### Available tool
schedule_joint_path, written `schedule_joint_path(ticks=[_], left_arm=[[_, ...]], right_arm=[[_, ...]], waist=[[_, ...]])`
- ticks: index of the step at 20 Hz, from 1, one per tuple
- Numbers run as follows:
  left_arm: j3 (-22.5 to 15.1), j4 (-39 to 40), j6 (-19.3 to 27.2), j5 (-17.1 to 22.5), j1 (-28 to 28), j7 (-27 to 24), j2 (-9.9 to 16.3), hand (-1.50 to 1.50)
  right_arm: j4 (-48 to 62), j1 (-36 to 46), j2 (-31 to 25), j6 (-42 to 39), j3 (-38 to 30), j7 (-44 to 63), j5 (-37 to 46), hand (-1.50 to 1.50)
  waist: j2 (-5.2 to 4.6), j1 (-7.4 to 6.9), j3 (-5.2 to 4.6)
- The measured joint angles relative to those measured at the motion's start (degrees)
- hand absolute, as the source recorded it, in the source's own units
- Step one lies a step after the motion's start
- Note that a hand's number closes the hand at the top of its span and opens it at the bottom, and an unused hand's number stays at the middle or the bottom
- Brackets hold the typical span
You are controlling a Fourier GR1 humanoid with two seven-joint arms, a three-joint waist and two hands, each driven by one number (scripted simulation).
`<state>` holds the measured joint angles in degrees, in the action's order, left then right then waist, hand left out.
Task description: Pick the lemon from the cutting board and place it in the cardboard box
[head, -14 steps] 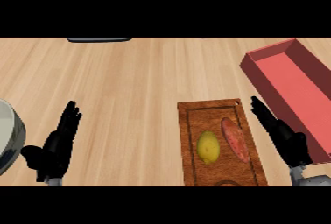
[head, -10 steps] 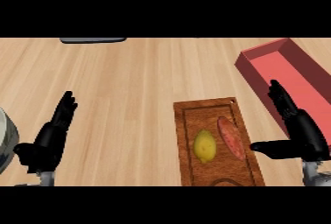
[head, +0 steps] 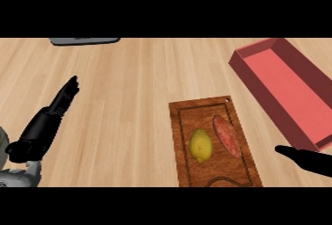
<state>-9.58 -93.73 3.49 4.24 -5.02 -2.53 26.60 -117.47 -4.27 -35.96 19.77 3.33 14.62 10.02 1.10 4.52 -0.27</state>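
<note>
The yellow lemon (head: 201, 145) lies on the brown cutting board (head: 183, 132), beside a long reddish vegetable (head: 225, 135) on its right. The open box (head: 285, 88) is red and stands to the right of the board, reaching toward the far side. My right hand (head: 310, 161) shows at the lower right edge, right of the board and apart from the lemon. Only a straight part of it pointing left is in view, and it holds nothing. My left hand (head: 47, 125) rests open at the far left with its fingers up.
A grey flat object (head: 84, 40) lies at the counter's far edge, upper left. The rim of a grey round thing (head: 3, 141) shows at the left edge behind my left hand. Bare wooden counter lies between my left hand and the board.
My right hand has dropped from beside the box to the lower right corner, now mostly out of view. The view has shifted a little. The lemon has not moved.
</note>
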Motion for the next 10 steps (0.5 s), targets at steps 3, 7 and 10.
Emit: schedule_joint_path(ticks=[3, 7, 10], left_arm=[[-0.35, 1.25, -1.16, -0.42, -1.35, -1.35, -0.19, 0.0], [-0.6, 2.03, -2.92, -0.41, -3.36, -1.72, -0.5, 0.0], [-0.91, 3.34, -3.59, -0.91, -4.94, -1.9, -0.82, 0.0]], right_arm=[[-7.54, -4.85, -2.93, -0.84, 2.15, 2.9, 6.77, -1.5], [-14.86, -7.19, -6.36, -4.78, 5.01, 10.18, 14.49, -1.5], [-16.46, -6.82, -9.58, -10.37, 8.12, 16.69, 16.8, -1.5]], waist=[[-0.35, -0.85, 0.04], [-0.73, -2.45, 0.08], [-0.97, -3.19, 0.01]])
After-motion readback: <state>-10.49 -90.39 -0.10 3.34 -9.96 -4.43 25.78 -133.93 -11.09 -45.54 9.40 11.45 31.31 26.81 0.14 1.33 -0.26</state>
